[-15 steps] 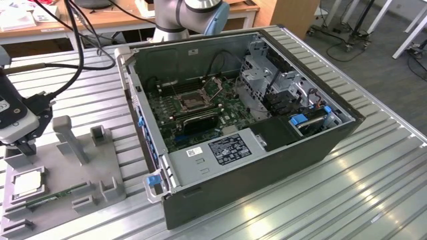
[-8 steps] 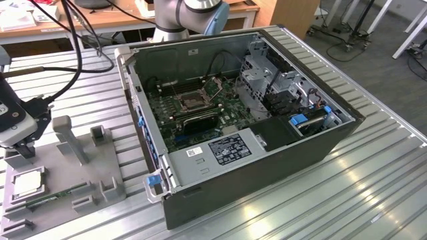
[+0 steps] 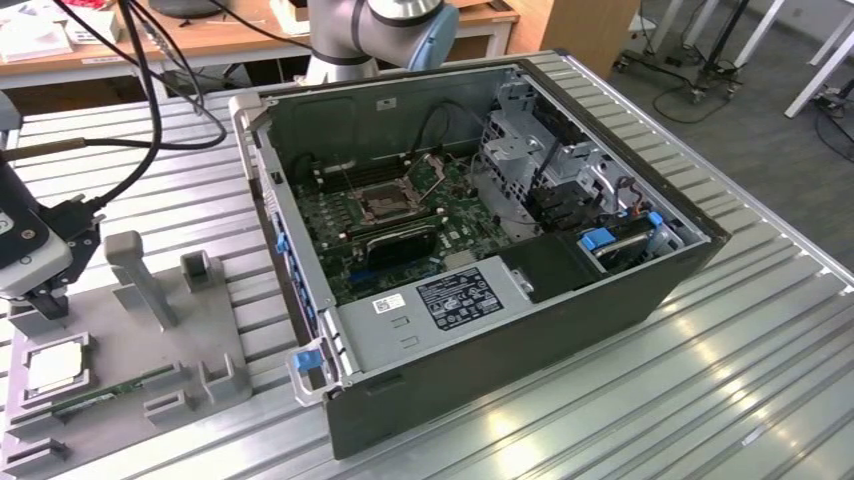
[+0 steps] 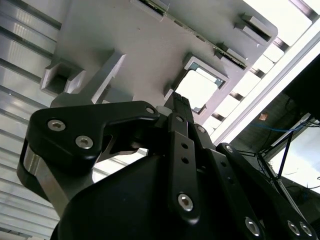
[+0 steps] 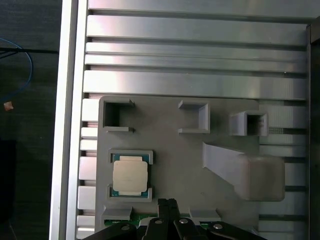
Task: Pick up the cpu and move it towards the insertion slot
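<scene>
CPU (image 5: 130,174) sits flat in its square pocket on the grey holder plate (image 5: 185,155), silvery top up, and nothing is touching it. Our gripper (image 5: 167,202) hangs near that pocket, its fingers pinched together on nothing. Well apart, towards the exterior view's right, we spot the insertion slot (image 3: 384,203) on the board inside the open computer case (image 3: 534,340).

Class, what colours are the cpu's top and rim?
The cpu has a silver top and green rim; first wrist view shows it best.
</scene>
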Robot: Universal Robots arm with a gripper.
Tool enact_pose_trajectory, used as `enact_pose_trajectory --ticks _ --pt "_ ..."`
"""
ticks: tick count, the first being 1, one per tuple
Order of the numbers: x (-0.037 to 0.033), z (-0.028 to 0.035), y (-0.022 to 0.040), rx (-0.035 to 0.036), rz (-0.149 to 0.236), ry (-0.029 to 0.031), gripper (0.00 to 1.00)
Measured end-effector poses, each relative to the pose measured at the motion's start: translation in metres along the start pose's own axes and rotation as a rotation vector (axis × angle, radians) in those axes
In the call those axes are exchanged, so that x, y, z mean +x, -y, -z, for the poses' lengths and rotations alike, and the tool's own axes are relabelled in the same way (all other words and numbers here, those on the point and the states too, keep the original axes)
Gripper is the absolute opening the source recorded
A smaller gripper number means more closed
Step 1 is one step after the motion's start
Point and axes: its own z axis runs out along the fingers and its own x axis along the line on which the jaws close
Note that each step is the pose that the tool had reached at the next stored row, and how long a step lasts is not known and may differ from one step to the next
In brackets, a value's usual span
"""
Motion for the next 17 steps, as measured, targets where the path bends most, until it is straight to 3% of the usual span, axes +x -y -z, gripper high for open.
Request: enact_pose_trajectory --ticks 9,17 --pt "0.0002 -0.0008 0.0 -0.0001 0.0 0.0003 0.11" --pt "0.0022 -0.01 0.0003 0.0 0.0 0.0 0.11"
